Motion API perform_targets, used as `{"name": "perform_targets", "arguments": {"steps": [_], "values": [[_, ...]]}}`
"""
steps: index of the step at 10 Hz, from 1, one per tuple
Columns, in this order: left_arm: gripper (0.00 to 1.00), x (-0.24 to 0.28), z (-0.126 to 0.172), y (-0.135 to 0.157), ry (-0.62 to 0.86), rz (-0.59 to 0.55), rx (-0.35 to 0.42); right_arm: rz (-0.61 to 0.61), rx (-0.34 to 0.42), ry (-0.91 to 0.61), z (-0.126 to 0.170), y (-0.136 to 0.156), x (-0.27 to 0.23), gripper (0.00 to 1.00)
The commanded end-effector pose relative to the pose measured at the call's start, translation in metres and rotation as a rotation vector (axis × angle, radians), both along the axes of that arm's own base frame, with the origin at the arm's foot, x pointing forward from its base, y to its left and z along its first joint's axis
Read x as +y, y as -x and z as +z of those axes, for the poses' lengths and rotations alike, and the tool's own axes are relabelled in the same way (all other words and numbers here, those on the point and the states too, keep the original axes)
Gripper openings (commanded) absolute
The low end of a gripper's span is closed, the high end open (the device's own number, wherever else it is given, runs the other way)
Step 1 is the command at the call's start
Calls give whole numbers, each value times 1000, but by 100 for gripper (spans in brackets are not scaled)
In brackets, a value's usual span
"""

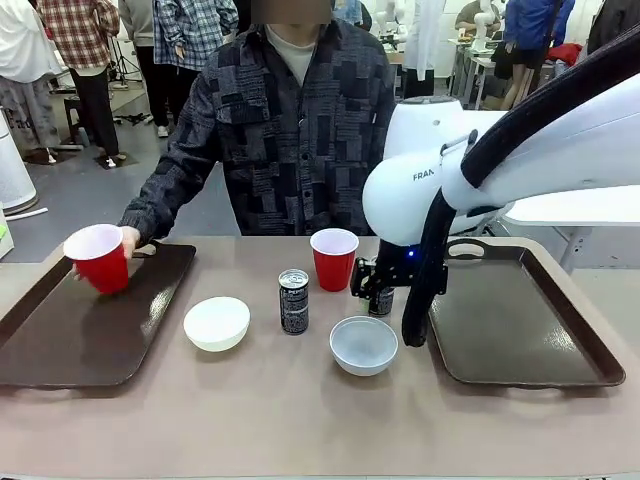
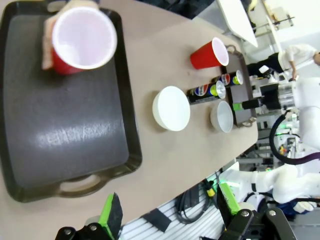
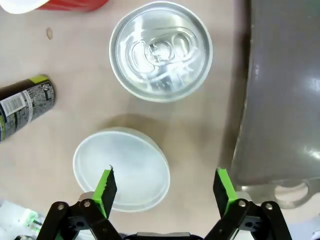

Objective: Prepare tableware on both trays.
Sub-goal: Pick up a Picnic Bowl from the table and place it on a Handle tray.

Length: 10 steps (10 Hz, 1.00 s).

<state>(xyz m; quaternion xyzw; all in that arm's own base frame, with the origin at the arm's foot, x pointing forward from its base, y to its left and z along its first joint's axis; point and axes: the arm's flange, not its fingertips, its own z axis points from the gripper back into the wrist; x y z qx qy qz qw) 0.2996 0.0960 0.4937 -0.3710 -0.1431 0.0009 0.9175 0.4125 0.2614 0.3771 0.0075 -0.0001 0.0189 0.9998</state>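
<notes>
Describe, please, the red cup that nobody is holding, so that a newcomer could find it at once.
Between the left tray and the right tray, look at the far middle of the table. There, behind the black drink can, the red cup stands upright on bare tabletop. Unlike the other red cup, held by the person's hand at the left tray, nothing touches it.

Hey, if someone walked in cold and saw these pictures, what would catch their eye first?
Probably the person's hand holding a tilted red cup over the far corner of the dark left tray. Next is the bulky white right arm sweeping in across the middle, with the open right gripper hanging in front of a can beside the right tray.
</notes>
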Motion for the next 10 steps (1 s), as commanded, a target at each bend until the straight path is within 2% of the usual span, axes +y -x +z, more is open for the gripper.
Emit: {"name": "perform_targets", "arguments": {"steps": [1,2,5,10], "values": [[100,0,-2,0,11,-2,-20,9,-8,0,-11,-6,2,100],[100,0,-2,0,11,-2,-20,32,8,-5,-15,-6,1,100],[100,0,-2,0,11,-2,-20,50,52,-11,-28,-5,2,85],[100,0,-2,0,11,-2,-20,51,112,-6,-38,-6,-4,40]]}}
